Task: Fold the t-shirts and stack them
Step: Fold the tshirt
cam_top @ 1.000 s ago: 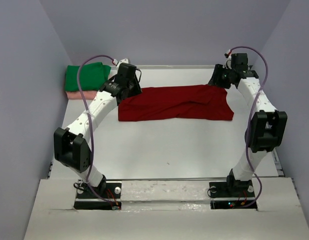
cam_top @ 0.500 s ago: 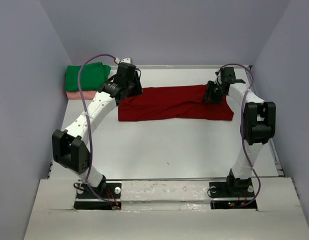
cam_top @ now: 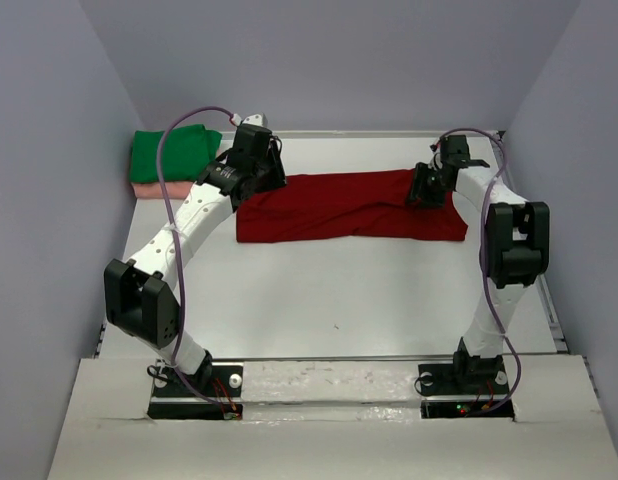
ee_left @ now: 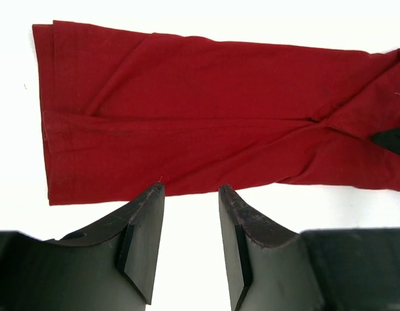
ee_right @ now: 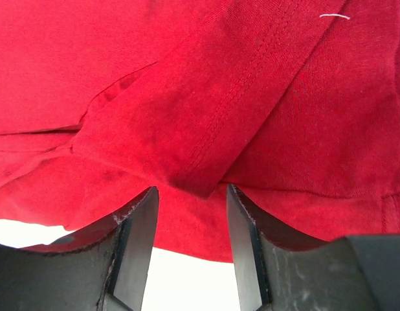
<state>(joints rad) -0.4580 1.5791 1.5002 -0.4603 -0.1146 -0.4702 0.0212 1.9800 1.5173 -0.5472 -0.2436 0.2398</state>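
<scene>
The left claw (ee_left: 191, 188) apart beside dark red t-shirt (ee_left: 206, 110); right claw (ee_right: 191, 190) apart, perhaps touching its sleeve.

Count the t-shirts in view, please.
3: a dark red t-shirt spread at the far middle; green t-shirt folded in the far left corner; pink t-shirt beneath it, mostly hidden.
</scene>
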